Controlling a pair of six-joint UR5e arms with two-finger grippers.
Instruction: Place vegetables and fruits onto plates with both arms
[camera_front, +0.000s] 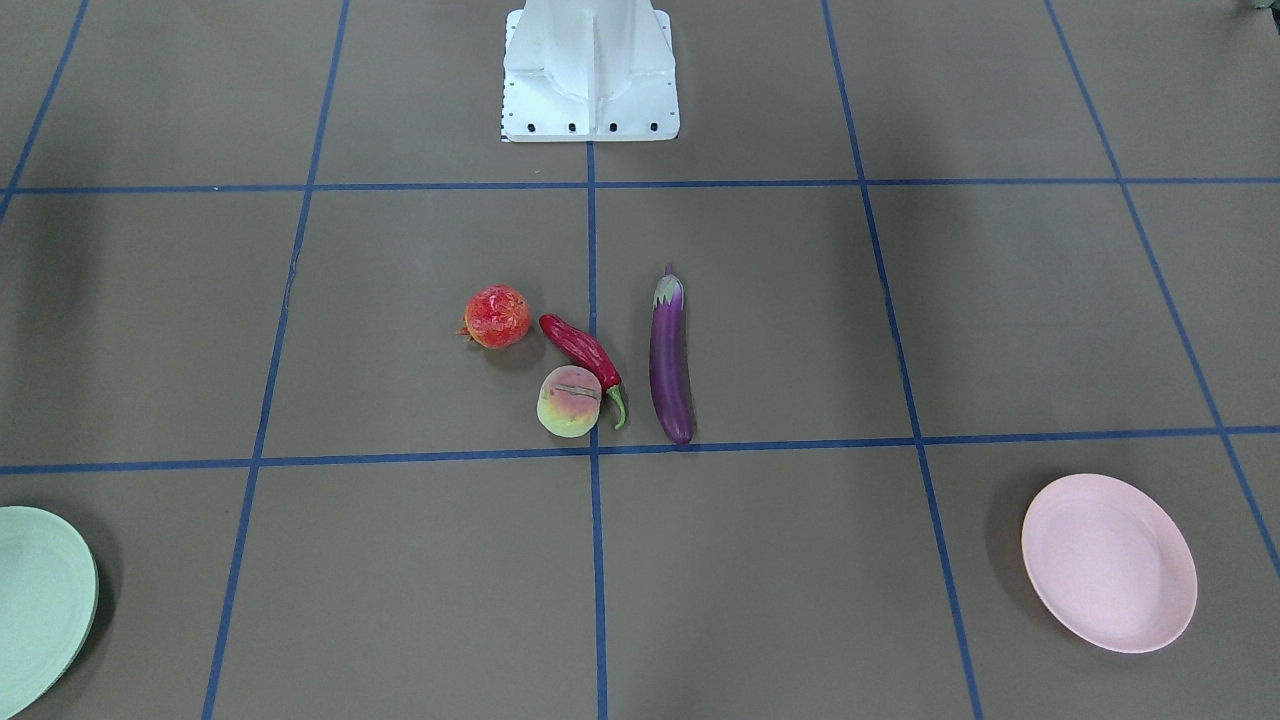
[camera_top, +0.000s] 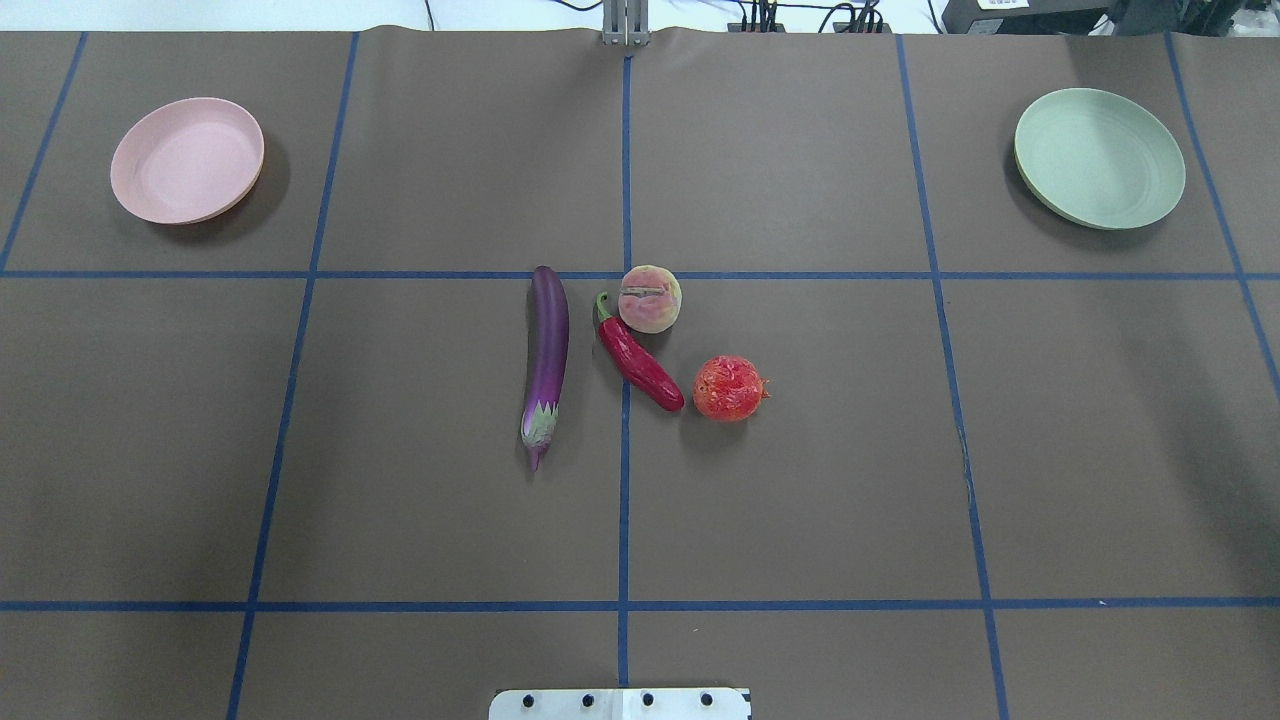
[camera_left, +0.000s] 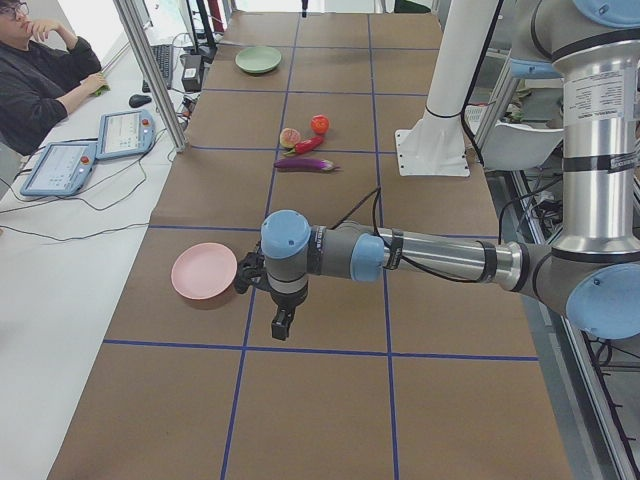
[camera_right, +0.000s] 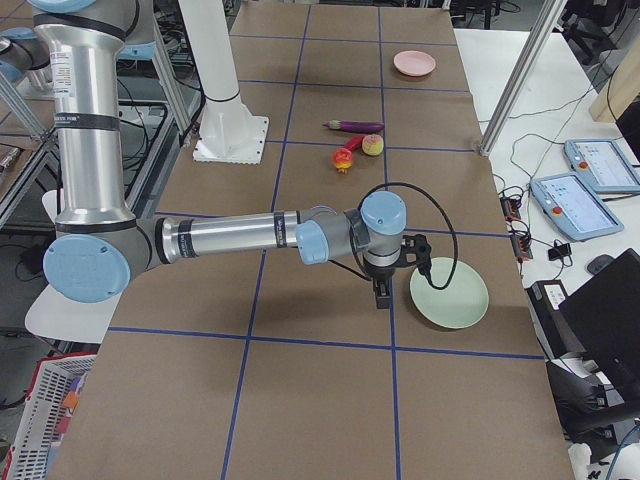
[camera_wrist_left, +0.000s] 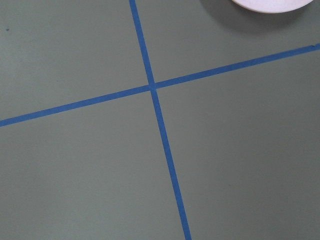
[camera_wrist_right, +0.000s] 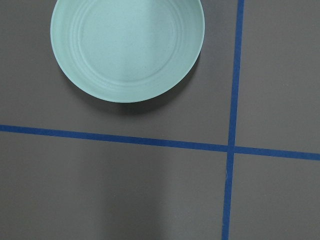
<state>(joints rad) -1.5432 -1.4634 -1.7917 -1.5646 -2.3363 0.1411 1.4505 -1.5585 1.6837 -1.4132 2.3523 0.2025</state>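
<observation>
Four items clustered at centre of bench (camera_top: 800, 500), none plated. Eggplant (camera_top: 546, 355) left of centre line (camera_top: 624, 500), long axis running away from robot. Left gripper (camera_left: 283, 324) nearer it, beside pink plate (camera_top: 187, 160). Pomegranate (camera_top: 729, 388) nearer right gripper (camera_right: 381, 297), beside green plate (camera_top: 1099, 157). Spread of fingers on both: cannot tell.

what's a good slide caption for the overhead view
Eggplant, chili, peach and pomegranate clustered at the centre of the table, with empty pink plate and green plate near the far corners.
</observation>
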